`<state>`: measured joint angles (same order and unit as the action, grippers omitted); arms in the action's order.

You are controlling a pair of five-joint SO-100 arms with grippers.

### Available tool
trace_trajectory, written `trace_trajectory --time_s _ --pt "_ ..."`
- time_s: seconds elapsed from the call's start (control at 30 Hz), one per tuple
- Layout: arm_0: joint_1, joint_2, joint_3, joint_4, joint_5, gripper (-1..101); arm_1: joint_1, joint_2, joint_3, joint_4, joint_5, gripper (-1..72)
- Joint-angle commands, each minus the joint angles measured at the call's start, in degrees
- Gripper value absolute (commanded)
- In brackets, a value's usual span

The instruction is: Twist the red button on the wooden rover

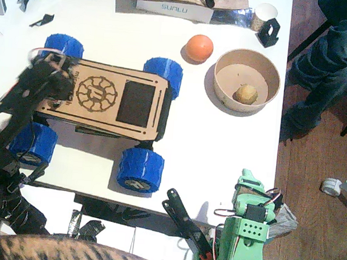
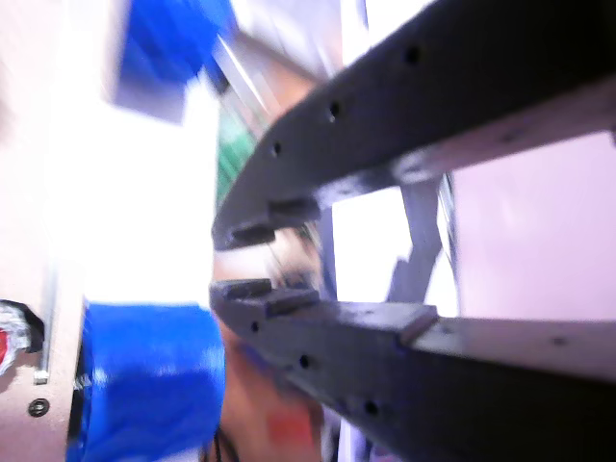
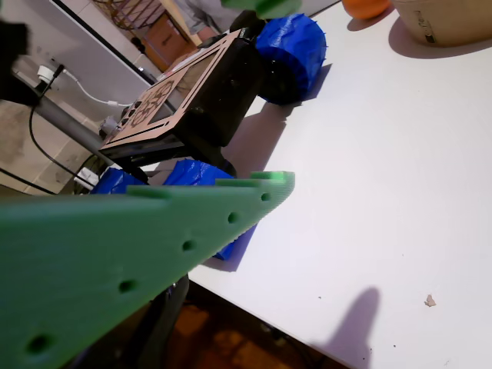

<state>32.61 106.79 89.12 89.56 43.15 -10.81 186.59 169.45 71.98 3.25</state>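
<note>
While black left arm (image 1: 24,102) overlaps it, plywood wooden rover (image 1: 112,100) shows knobbly blue wheels (image 1: 140,170).

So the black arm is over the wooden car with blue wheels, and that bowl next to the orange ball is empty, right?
Not quite. The fixed view shows the bowl holds a small yellowish-brown lump. The rest stands: the left arm, the black one, is over the wooden rover, and the orange ball lies beside the bowl.

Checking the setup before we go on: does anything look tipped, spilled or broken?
Nothing stands out. The wooden rover sits level on all four wheels, and the bowl is upright beside the orange ball.
</note>
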Motion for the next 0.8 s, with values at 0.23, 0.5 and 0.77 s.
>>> trace_trajectory --time_s 0.23,0.5,0.77 --pt "-1.0 27.8 -1.0 4.8 -23.2 0 0.2 -0.3 -0.4 -0.3 0.0 20.4" --pt "-13.7 45.2 -0.9 9.5 -31.3 0 0.2 -0.3 -0.4 -0.3 0.0 20.4" --pt "-30.4 57.5 -0.9 10.0 -33.3 1 0.2 -0.3 -0.4 -0.3 0.0 20.4"
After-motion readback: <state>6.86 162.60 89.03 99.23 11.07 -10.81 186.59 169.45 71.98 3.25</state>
